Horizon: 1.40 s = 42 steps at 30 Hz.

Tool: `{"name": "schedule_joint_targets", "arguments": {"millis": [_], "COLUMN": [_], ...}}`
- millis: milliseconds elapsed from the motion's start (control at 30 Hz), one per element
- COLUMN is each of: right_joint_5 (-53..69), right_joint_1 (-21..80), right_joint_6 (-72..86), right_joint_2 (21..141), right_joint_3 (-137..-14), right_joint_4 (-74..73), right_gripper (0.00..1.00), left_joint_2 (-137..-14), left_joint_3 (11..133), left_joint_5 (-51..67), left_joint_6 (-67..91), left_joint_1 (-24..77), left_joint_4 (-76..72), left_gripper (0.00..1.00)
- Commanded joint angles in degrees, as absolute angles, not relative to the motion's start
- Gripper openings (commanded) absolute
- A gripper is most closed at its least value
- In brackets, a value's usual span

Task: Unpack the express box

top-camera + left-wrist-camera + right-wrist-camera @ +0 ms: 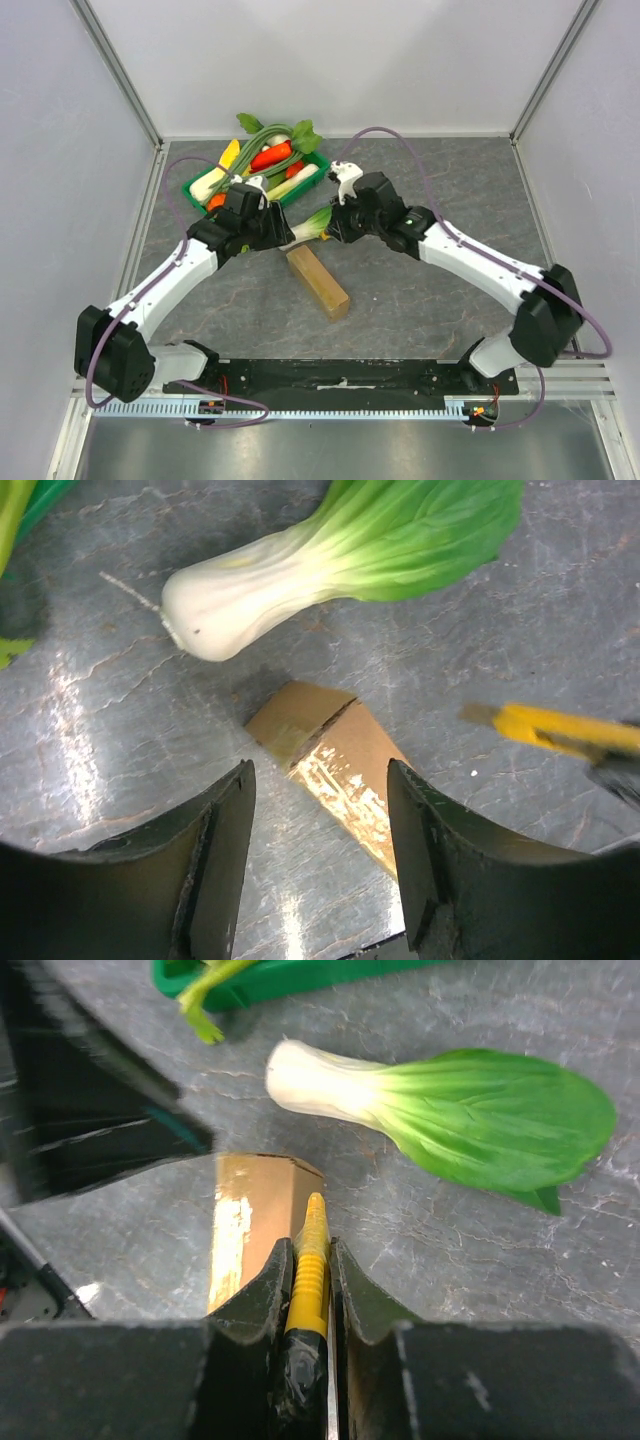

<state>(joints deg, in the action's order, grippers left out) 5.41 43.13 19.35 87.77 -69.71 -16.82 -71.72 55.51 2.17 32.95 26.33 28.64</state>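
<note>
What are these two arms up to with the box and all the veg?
Two robot arms are set to open a small brown cardboard box lying on the table. The right gripper is clamped on a yellow cutter, its tip pointing at the box's far end. The left gripper hovers open over that end, holding nothing. The box looks closed. A bok choy lies beside it, and a green tray of vegetables sits behind.

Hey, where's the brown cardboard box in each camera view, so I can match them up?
Top external: express box mid-picture, lying diagonally.
Left wrist: lower centre, framed by the open left pincer.
Right wrist: left of centre, under the yellow cutter tip.
Shared landmark: bok choy, just beyond the box's far end.
</note>
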Motion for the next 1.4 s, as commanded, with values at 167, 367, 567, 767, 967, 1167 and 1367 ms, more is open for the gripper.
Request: {"name": "schedule_joint_targets", "arguments": {"millis": [167, 367, 567, 767, 967, 1167, 1367], "right_joint_5": [12.91, 9.35, 1.33, -9.83, -20.12, -23.21, -22.24], "right_joint_1": [51.23, 60.10, 61.26, 61.26, 61.26, 60.73, 60.38], "right_joint_6": [16.96, 16.79, 19.86, 24.87, 27.42, 28.56, 29.44], "right_joint_2": [66.98, 66.97, 68.47, 67.42, 64.25, 64.34, 62.15], "right_joint_3": [-59.95, -53.97, -48.35, -44.56, -41.66, -41.66, -40.52], "right_joint_4": [-25.05, -24.17, -16.20, -12.04, -10.81, -10.11, -11.25], "right_gripper": [0.00, 0.00, 0.00, 0.00, 0.00, 0.00, 0.00], "left_joint_2": [-83.83, -90.52, -92.98, -92.11, -89.21, -87.01, -85.08], "left_joint_3": [68.19, 70.40, 68.38, 65.31, 63.99, 62.93, 64.07], "left_joint_5": [13.78, 22.50, 25.83, 26.90, 27.68, 28.92, 15.64], "left_joint_6": [25.49, 23.55, 23.73, 22.24, 17.94, 10.31, 7.46], "left_joint_1": [25.75, 25.84, 26.45, 27.51, 27.51, 27.77, 28.04], "left_joint_4": [22.86, 19.95, 17.49, 16.26, 16.96, 18.19, 20.83], "left_gripper": [0.62, 0.61, 0.60, 0.60, 0.61, 0.68, 0.69]}}
